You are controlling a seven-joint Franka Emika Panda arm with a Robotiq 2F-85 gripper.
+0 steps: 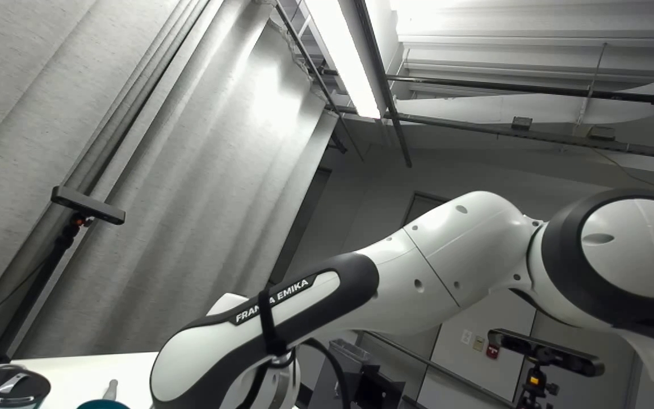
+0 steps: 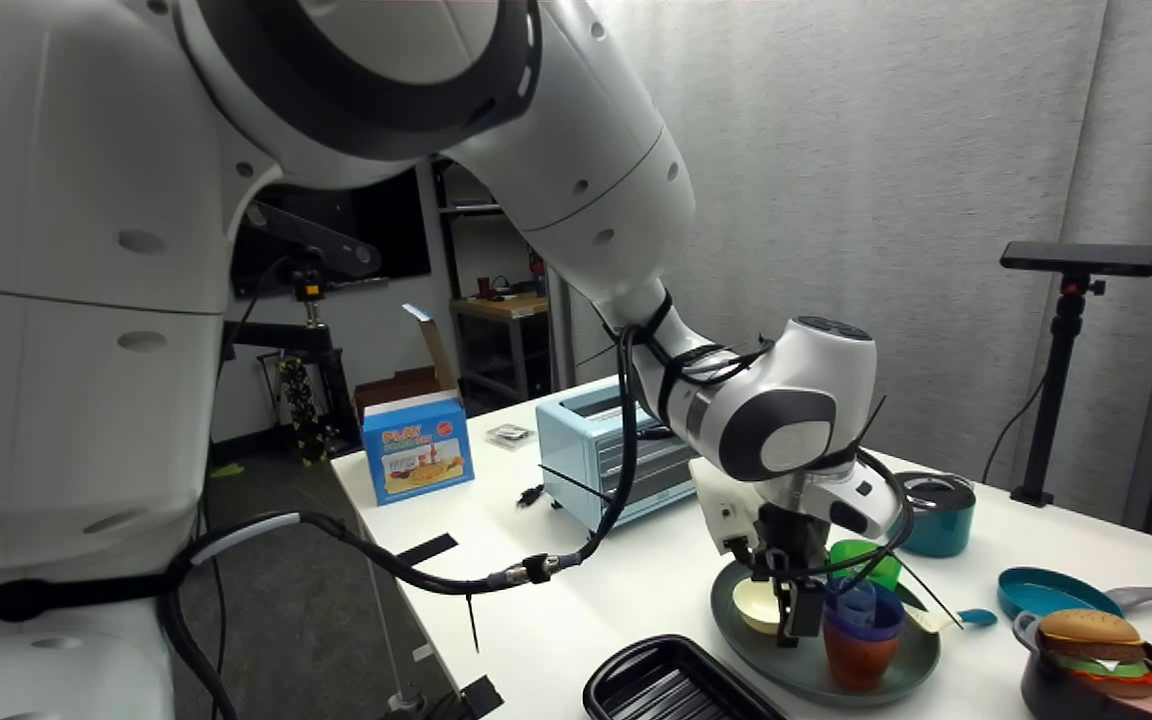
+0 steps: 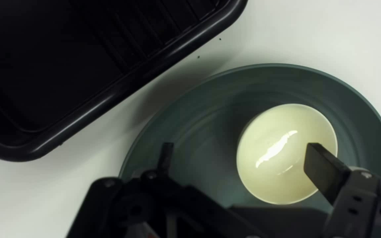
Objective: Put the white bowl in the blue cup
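The white bowl [image 2: 758,604], cream-toned, stands upright on a dark green plate [image 2: 806,683] in an exterior view. It shows partly in the wrist view [image 3: 276,172]. The blue cup [image 2: 874,622] is translucent and sits nested in an orange-red cup [image 2: 858,660] on the same plate, to the right of the gripper. My gripper [image 3: 240,148] points down over the plate with its fingers wide apart and nothing between the pads. In the wrist view one finger overlaps the bowl; I cannot tell whether it touches. In an exterior view the gripper [image 2: 796,615] is between bowl and cups.
A black ribbed tray [image 2: 671,685] lies beside the plate, also in the wrist view [image 3: 157,67]. A green cup [image 2: 866,562] stands behind the blue cup. A teal pot [image 2: 941,525], a teal pan [image 2: 1051,592], a toaster [image 2: 576,460] and a black pot with a toy burger [image 2: 1096,645] are around.
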